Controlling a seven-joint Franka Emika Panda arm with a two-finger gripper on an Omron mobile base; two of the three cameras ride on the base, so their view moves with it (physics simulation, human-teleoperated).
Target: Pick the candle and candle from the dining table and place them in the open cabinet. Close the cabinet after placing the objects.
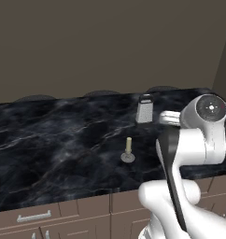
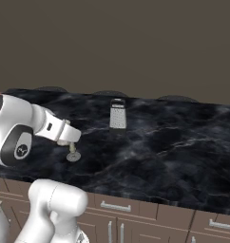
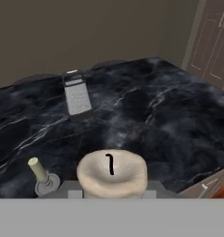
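We see the two-finger gripper (image 3: 112, 189) clamped around a short bare cream candle stub (image 3: 112, 175) with a black wick (held up close to the hand camera), above the black marble-look dining table (image 1: 54, 140). The slim cream stick candle on its round grey dish base (image 1: 128, 151) stands on the tabletop, apart from the silver-grey box grater (image 1: 144, 108) upright farther back.

The dining table (image 1: 63, 140) has a black marble-look top with white veins over brown drawer fronts (image 1: 54, 212) bearing silver handles. The box grater (image 1: 144, 108) is silver-grey with a dark top. The stick candle (image 1: 128, 145) is cream on a grey round base. At six o'clock in the hand view, the stub candle (image 3: 112, 176) is cream with a black wick.
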